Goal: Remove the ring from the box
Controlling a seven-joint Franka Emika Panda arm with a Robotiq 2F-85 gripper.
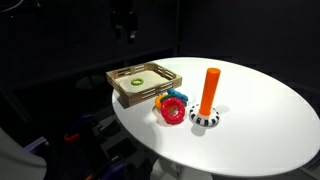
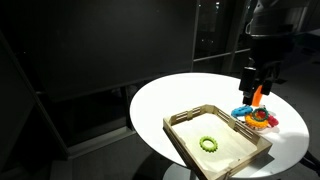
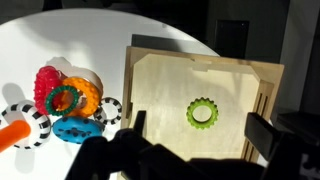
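Observation:
The small green ring [image 3: 202, 113] lies flat inside the light wooden box [image 3: 160, 70]. It also shows in both exterior views, in the box [image 1: 137, 81] and in the box [image 2: 208, 143]. The box [image 1: 120, 88] sits at the edge of the round white table; it is the tan tray [image 2: 182, 124] in front. My gripper [image 3: 197, 130] hangs high above the box, open and empty, its dark fingers either side of the ring in the wrist view. It shows dimly against the dark background [image 1: 125, 30] and clearly above the table [image 2: 252, 80].
An orange peg on a black-and-white striped base [image 1: 207, 98] stands mid-table. A cluster of red, blue and orange rings [image 1: 171, 106] lies next to the box, also in the wrist view [image 3: 66, 100]. The white table edge [image 1: 140, 135] is near the box.

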